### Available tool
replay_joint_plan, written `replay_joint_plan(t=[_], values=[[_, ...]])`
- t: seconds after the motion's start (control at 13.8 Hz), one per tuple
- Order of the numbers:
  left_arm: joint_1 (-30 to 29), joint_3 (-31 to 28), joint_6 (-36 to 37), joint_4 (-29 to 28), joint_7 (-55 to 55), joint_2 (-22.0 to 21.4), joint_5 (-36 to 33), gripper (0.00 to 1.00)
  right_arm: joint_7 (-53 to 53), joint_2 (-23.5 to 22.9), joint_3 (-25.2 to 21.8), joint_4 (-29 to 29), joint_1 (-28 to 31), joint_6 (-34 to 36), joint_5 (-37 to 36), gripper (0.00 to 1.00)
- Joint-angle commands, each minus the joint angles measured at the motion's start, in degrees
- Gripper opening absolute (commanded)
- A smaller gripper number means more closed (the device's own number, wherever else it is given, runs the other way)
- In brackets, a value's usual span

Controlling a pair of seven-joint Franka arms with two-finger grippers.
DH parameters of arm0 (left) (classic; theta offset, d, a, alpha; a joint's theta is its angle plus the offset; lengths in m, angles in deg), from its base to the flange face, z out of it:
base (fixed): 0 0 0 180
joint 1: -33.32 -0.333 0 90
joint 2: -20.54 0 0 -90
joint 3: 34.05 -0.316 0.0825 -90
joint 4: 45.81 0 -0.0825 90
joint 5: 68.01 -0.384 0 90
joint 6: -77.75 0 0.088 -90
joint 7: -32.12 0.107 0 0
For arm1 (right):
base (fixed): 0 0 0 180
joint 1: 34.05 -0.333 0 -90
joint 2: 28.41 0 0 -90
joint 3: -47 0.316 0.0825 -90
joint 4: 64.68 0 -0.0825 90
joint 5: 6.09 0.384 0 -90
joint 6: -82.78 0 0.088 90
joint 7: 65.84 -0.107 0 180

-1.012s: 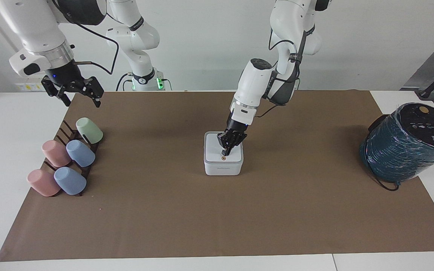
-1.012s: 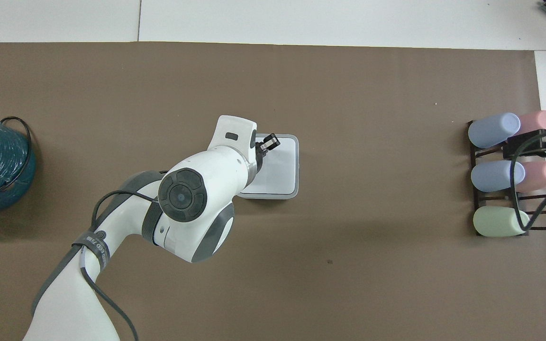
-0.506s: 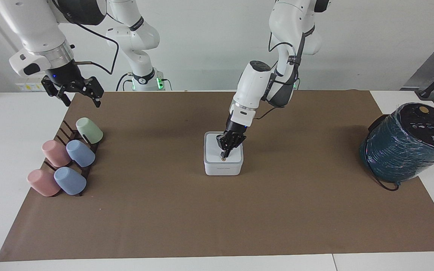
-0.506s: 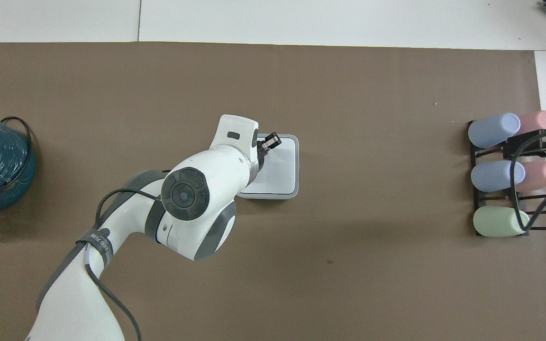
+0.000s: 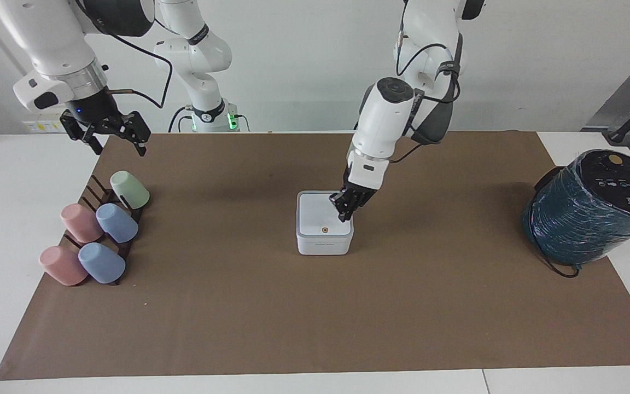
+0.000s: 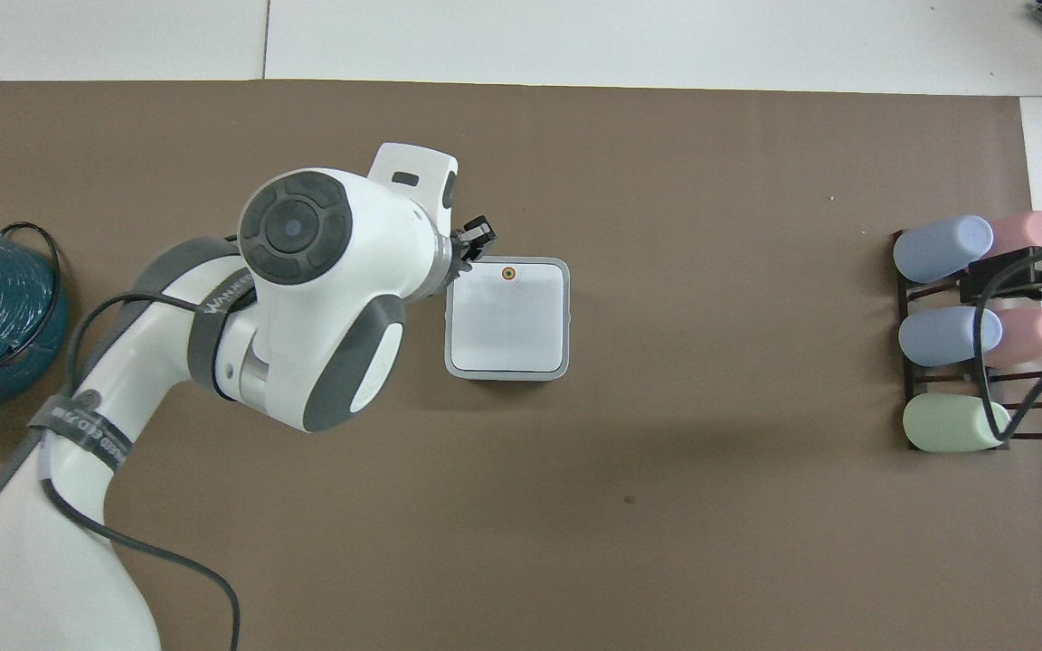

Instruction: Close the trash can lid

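Beside the left gripper [image 5: 343, 214], trash can [image 5: 324, 241], lid [image 5: 323, 219] flat.

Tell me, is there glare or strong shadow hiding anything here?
Facing view: even light, only a soft shadow on the brown mat near the trash can; faint sheen on the teal wrapped cylinder. Overhead view: the left arm, not shadow, hides the mat.

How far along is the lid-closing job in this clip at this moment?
Done: the square white hinged lid lies flat on the small white cube-shaped trash can, orange dot up. In hand: nothing; the left tool hangs over the lid's edge toward the left arm's end of the table. The right tool waits above the cup rack. Left: apparently only clearing the arm.
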Motion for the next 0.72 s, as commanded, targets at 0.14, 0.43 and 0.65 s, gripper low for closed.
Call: replay_joint_plan(t=[0.14, 0.43, 0.65], values=[[-9.7, 0.3, 16.7, 3.0, 20.2, -2.9, 0.9, 0.18, 1.3, 1.6, 0.2, 2.0, 0.1, -1.5, -0.5, 1.00], [-20.0, -0.5, 25.3, 2.4, 42.7, -5.3, 0.6, 0.23, 1.2, 1.6, 0.2, 2.0, 0.1, -1.5, -0.5, 1.00], [-25.3, -0.8, 28.2, 2.4, 50.3, -6.8, -0.1, 0.26, 1.2, 1.6, 0.2, 2.0, 0.1, -1.5, -0.5, 1.00]])
